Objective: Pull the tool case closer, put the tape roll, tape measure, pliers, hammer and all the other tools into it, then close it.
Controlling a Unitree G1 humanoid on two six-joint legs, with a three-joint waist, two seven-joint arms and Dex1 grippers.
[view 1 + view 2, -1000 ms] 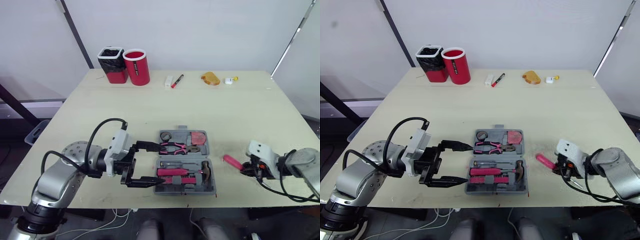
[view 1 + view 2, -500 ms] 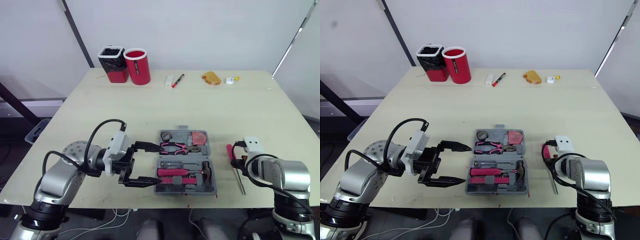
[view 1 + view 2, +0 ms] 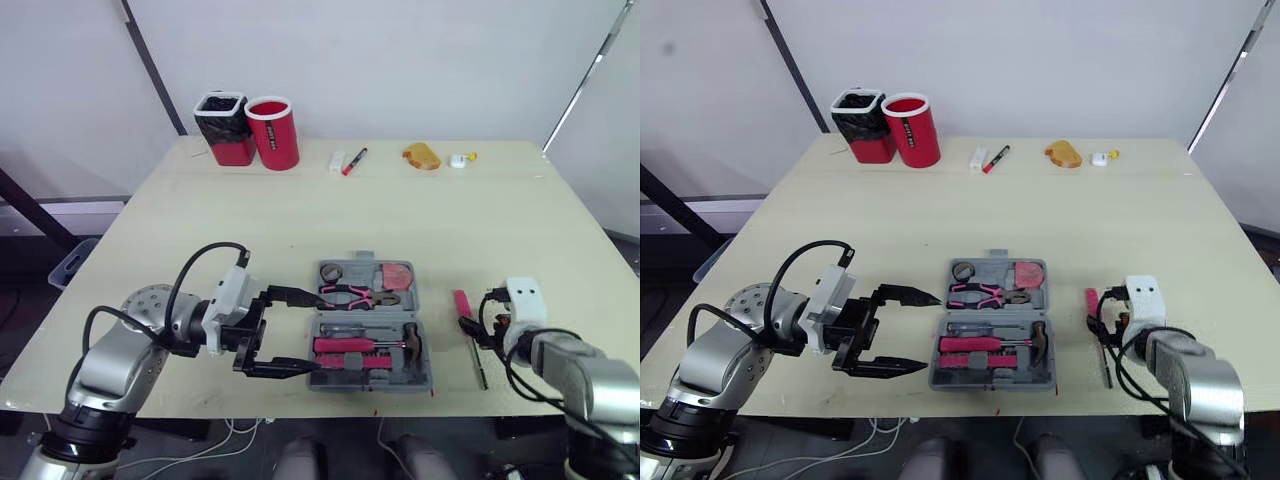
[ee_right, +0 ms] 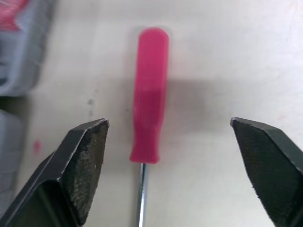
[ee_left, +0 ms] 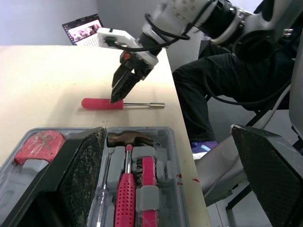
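The left gripper (image 3: 297,332) hangs with fingers apart at the left edge of the open case (image 3: 424,378), where pliers (image 3: 350,294) and hammer (image 3: 385,344) already lie. To its right on the bench (image 3: 300,220), the screwdriver (image 4: 149,118) lies between the spread fingers of the right gripper (image 4: 169,124). Judging by this, packing the screwdriver and closing the case remain.

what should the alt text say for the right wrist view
A pink-handled screwdriver lies flat on the beige table, between the two open black fingers of the right gripper, which do not touch it. Its metal shaft points back toward the gripper, and the edge of the grey tool case shows beside one finger.
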